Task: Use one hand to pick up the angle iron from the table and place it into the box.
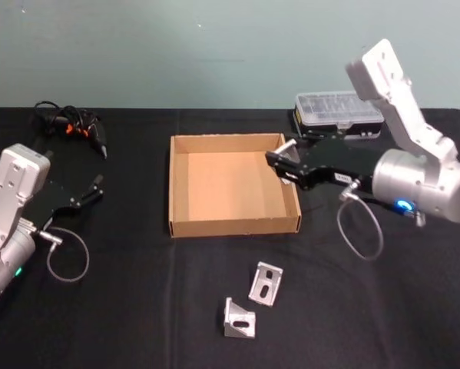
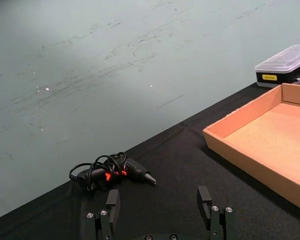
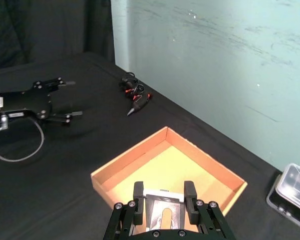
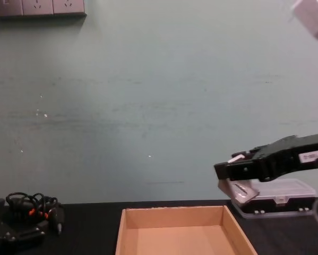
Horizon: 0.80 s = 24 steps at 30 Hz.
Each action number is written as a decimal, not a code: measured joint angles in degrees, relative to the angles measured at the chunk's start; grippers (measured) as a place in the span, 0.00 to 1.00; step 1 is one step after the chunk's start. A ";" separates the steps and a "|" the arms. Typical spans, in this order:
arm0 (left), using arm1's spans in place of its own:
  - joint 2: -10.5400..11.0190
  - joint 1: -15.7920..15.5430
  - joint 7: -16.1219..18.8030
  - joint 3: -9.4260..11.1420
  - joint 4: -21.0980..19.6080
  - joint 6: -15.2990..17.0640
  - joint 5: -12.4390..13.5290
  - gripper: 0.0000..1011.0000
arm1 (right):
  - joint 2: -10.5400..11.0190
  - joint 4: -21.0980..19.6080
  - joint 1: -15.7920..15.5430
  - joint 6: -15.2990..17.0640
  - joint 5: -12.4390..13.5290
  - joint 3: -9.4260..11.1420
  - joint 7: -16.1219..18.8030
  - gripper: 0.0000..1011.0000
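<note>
**Angle iron aloft at the box's right wall, release not yet made**

Nearest: two loose angle irons [image 1: 266, 284] lie on the bench [image 1: 122, 315], just in front of the box [image 1: 233, 225] and not touching it.

At the bench's left, the left claw [image 2: 159, 202] sits idle, fingers spread, nothing between them.

Mid-field: the right claw [image 1: 280, 166] is clenched on one angle iron [image 3: 163, 212]. It holds the piece above the box's right wall, near the far corner, clear of the cardboard.

The step in hand looks to be the placing. To do it well:
- carry the piece inward over the bare box floor, off the wall line
- lower it close before letting go, so it neither catches the rim nor bounces out
- open fully, then lift straight up

Farthest: a clear-lidded case [image 1: 339, 114] sits behind the claw, worth avoiding on the retreat.
</note>
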 joint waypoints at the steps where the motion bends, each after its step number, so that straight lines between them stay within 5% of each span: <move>1: 0.00 0.00 0.00 0.00 0.00 0.00 0.00 1.00 | -0.47 0.96 0.52 -0.20 -0.24 -0.24 0.27 0.48; 24: 0.00 0.00 0.00 0.00 0.00 0.00 0.00 1.00 | -11.71 29.48 11.15 -5.85 -5.58 -5.21 7.28 0.48</move>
